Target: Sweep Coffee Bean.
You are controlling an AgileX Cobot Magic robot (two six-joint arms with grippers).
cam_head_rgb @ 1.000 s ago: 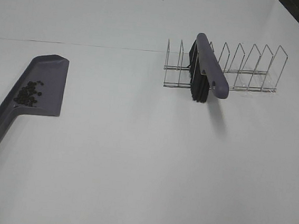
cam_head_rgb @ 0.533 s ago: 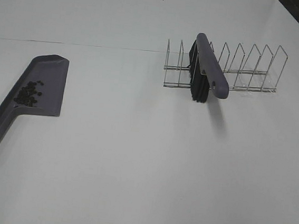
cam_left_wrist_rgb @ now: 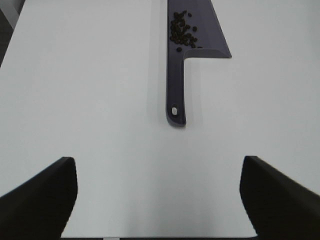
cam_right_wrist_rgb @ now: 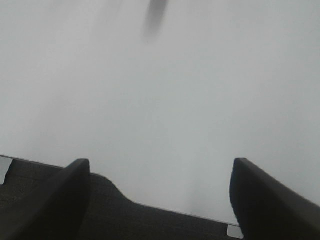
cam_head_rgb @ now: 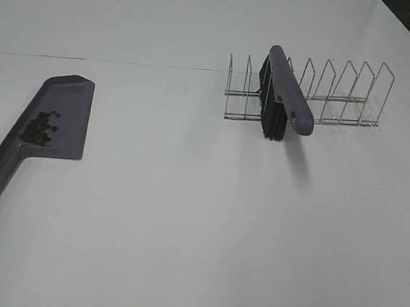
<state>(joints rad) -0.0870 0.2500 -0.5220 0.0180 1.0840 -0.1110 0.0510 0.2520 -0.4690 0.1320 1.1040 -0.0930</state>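
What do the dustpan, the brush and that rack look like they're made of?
The dustpan looks like moulded plastic: even matte grey-purple, one piece with its handle. The brush has a similar purple back, likely plastic, over black bristles, probably synthetic. The rack seems thin bare metal wire, pale and slightly shiny.

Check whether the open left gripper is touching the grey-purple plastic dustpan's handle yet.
Apart. The left wrist view shows bare white table between the left gripper and the handle end of the grey-purple dustpan.
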